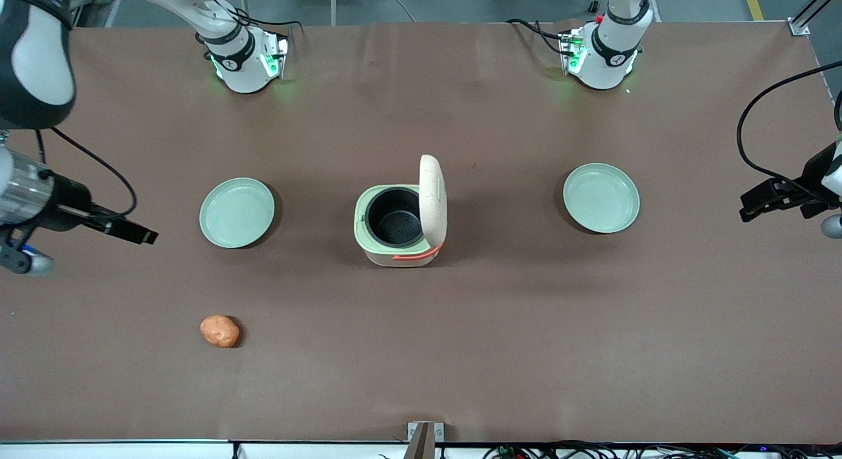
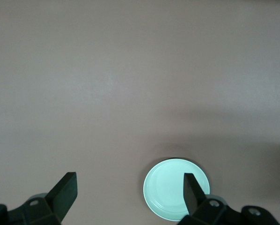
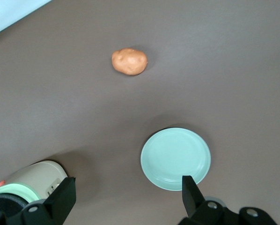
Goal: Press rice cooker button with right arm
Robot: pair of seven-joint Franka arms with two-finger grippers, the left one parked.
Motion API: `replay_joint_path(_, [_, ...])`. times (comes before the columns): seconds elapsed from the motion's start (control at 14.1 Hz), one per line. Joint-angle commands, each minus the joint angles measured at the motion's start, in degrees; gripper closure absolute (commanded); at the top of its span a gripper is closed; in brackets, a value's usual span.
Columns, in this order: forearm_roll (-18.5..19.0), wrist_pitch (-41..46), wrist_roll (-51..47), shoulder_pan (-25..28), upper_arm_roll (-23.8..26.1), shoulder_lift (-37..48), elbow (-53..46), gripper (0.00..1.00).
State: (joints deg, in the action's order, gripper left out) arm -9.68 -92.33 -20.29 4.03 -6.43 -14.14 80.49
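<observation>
The rice cooker [image 1: 400, 219] stands mid-table, cream-white with a mint-green rim, a black inner pot and a coral handle. Its lid stands raised on the side toward the parked arm. The right wrist view shows the cooker [image 3: 34, 180] with small dark marks on its cream face; I cannot make out a button for certain. My right arm's gripper [image 1: 145, 235] hovers toward the working arm's end of the table, well apart from the cooker. There the gripper [image 3: 127, 197] is open, with only bare table between its fingers.
A mint-green plate [image 1: 237, 212] lies between the gripper and the cooker, seen too in the right wrist view as a plate [image 3: 175, 158]. A second plate [image 1: 601, 197] lies toward the parked arm's end. An orange lump [image 1: 220, 331] sits nearer the front camera.
</observation>
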Motion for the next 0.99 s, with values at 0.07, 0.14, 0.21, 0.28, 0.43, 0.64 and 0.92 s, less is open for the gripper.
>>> replay_joint_path(0.07, [5.7,2.3,5.1,-2.4,1.1,5.2,0.6,0.0])
replay_joint_path(0.14, [7.2,3.0,7.5,-2.6,1.0,5.8,0.7,0.0])
replay_joint_path(0.21, [7.4,3.6,9.6,-3.3,0.5,5.8,0.6,0.0])
replay_joint_path(0.28, [7.4,3.4,11.7,-4.2,0.6,6.7,0.7,0.0])
replay_joint_path(0.43, [7.3,3.5,14.9,-6.2,1.7,8.2,1.3,0.0])
replay_joint_path(0.64, [7.4,4.8,17.6,-12.4,7.6,10.4,2.3,0.0])
replay_joint_path(0.92, [7.9,5.6,18.8,-12.3,8.3,12.7,3.8,0.0])
